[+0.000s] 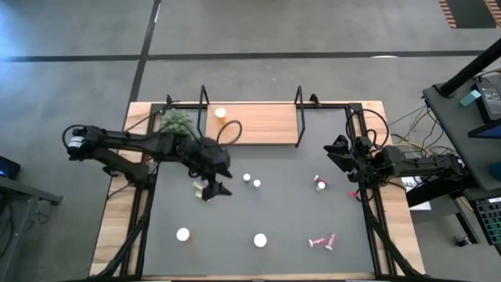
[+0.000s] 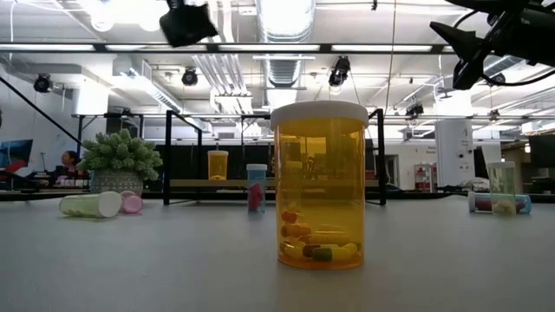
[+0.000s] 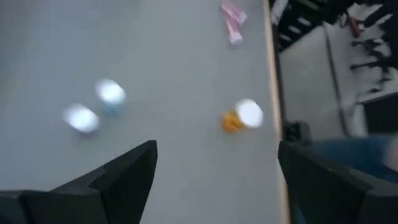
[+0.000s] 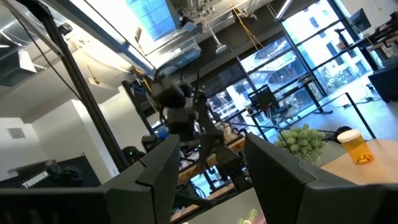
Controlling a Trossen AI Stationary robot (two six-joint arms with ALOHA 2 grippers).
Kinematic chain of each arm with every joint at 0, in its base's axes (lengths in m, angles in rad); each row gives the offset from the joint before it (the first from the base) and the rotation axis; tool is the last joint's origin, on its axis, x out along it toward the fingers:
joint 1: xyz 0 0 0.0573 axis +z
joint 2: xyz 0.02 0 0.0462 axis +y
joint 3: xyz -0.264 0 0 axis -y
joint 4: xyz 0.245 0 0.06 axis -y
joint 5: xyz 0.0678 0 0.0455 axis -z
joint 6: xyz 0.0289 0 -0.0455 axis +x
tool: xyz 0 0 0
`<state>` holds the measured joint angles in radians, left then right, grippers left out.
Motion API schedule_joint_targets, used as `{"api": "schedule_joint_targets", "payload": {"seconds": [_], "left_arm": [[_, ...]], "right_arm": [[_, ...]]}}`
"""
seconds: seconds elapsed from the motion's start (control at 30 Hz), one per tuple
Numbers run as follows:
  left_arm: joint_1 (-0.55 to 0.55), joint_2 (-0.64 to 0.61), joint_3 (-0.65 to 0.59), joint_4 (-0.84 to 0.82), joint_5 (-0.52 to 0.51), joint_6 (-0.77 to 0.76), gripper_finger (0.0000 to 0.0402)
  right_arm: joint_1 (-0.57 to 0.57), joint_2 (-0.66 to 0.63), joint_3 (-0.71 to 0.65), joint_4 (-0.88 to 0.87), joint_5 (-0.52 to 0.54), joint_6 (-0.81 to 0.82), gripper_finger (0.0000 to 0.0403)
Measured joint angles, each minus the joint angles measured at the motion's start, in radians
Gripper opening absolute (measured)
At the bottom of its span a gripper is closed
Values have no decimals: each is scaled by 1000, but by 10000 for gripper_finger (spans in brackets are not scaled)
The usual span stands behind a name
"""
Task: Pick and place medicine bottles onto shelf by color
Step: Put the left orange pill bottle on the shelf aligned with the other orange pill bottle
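Left gripper [image 1: 213, 188] spread wide, empty, high above the table. Right gripper [image 1: 338, 150] parted, empty. Orange bottle [image 1: 221, 113] on shelf [image 1: 262, 124].

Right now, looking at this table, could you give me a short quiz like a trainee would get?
1. True or false: one orange bottle stands on the shelf.
2. The left pincer is: A) open with nothing in it, B) shut on a bottle, C) out of sight.
3. Fill in: the pink bottles nearest the table's front edge are ____ (standing or lying).

Key: 1 true; 2 A; 3 lying.
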<state>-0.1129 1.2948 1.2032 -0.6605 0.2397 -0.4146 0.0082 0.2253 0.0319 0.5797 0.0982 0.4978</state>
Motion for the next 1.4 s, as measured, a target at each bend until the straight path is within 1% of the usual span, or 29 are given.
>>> {"api": "schedule_joint_targets", "payload": {"seconds": [0.23, 0.4, 0.5, 0.67, 0.83, 0.97, 1.07, 1.2, 1.27, 1.4], "left_arm": [[-165, 1, -108, 137, 22, -322, 318], [-265, 10, -145, 138, 17, -618, 318], [-334, 10, -156, 139, 17, -734, 318], [-431, 10, -166, 138, -28, -814, 318], [-468, 20, -183, 121, -55, -968, 318], [-487, 22, -185, -8, -52, -1070, 318], [-489, 22, -186, -138, -55, -1139, 318], [-493, 25, -189, -276, -55, -1179, 318], [-496, 25, -197, -305, -55, -1181, 318], [-506, 25, -214, -312, -55, -1198, 318]], "right_arm": [[0, 0, 0, 1, 0, 0, 171], [0, 0, 0, 0, 0, 0, 171], [0, 0, 0, 0, 0, 0, 171], [0, 0, 0, 1, 0, 0, 171], [0, 0, 0, 1, 0, 0, 171], [0, 0, 0, 0, 0, 0, 171], [0, 0, 0, 0, 0, 0, 171], [0, 0, 0, 0, 0, 0, 171], [0, 0, 0, 1, 0, 0, 171], [0, 0, 0, 0, 0, 0, 171]]}}
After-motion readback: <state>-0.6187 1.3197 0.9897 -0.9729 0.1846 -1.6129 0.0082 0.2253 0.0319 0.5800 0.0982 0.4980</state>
